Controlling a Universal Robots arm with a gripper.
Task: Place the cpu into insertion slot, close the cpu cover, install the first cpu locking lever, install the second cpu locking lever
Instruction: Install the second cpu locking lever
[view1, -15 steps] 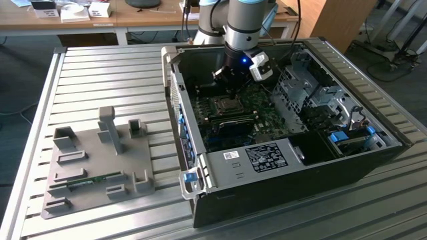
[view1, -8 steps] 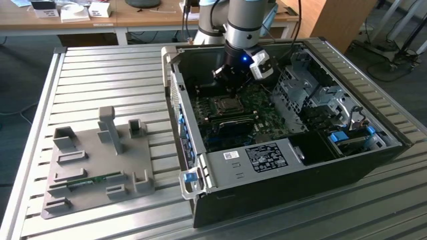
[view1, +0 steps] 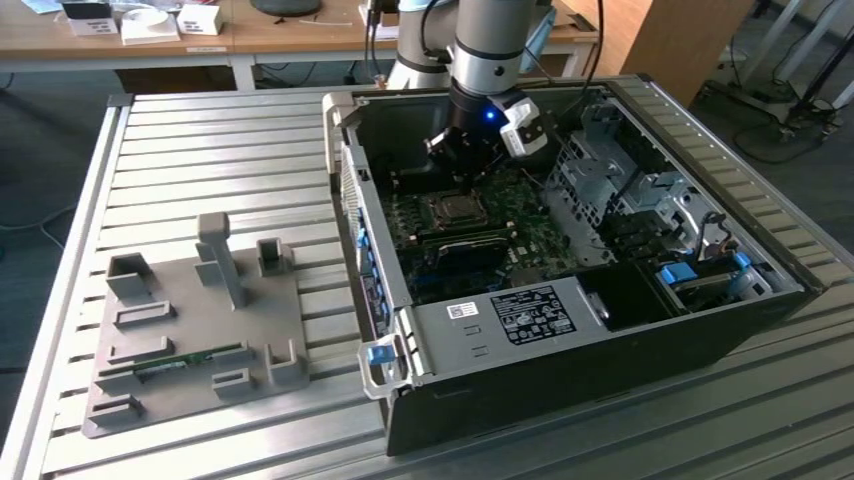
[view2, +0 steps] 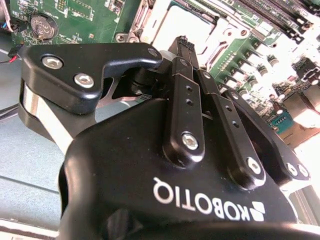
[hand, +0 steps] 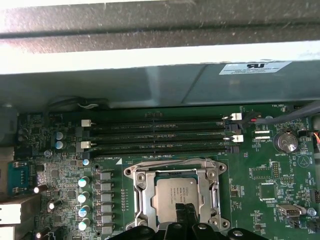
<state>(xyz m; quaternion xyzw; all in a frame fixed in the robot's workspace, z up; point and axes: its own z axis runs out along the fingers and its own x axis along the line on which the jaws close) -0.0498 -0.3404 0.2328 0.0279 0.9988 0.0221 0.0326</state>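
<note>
Your gripper (hand: 186, 216) has its fingers pressed together, tips just above the cpu (hand: 176, 194), which lies seated in the insertion slot (hand: 137, 192) with the cpu cover (hand: 214, 189) down around it

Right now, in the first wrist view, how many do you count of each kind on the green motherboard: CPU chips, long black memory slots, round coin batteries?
cpu: 1
long black memory slots: 4
round coin battery: 1
Total: 6
</note>
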